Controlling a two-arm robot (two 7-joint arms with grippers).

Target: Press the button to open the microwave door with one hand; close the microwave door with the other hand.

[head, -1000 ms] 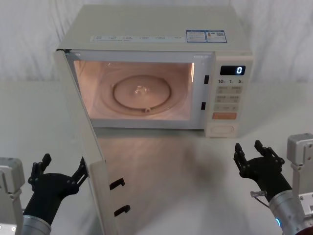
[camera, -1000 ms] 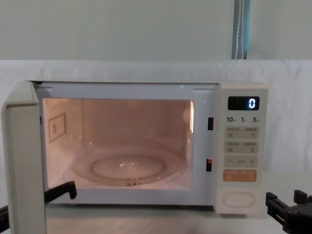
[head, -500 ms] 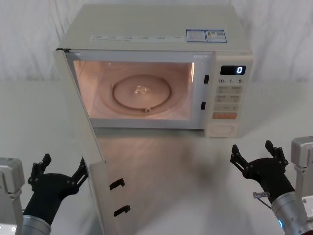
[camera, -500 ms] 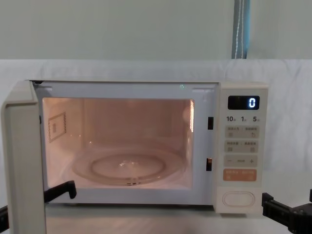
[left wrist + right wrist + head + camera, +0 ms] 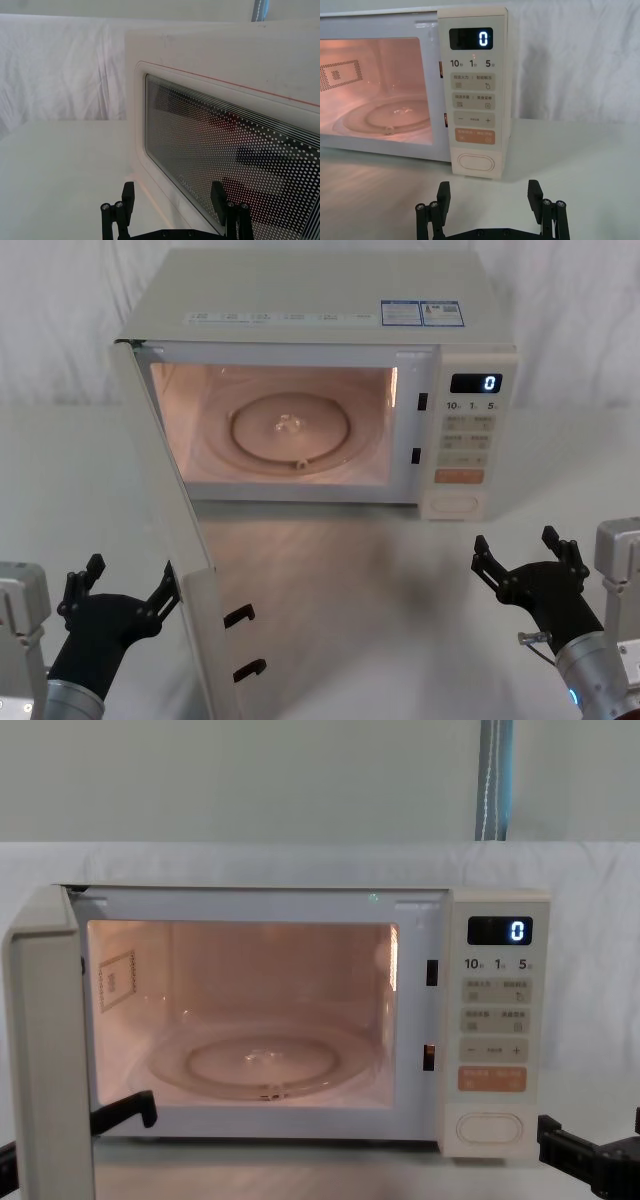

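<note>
The microwave door [image 5: 185, 570] is swung wide open toward the robot on the left side of the microwave [image 5: 320, 310], and its edge is seen pointing forward in the head view. The inside is lit with a warm glow, and a round glass plate [image 5: 290, 428] is seen on its floor. The button [image 5: 475, 162] is found at the bottom of the control panel, just under the orange key [image 5: 475, 136], and nothing is touching it. A 0 is shown on the display [image 5: 471, 38]. The right pincer [image 5: 530, 562] is held low over the worktop [image 5: 400, 580], in front of the panel and well apart from it, spread wide open and holding nothing. The left pincer [image 5: 122, 585] is held wide open too, just beside the outer face of the door, with nothing gripped.
</note>
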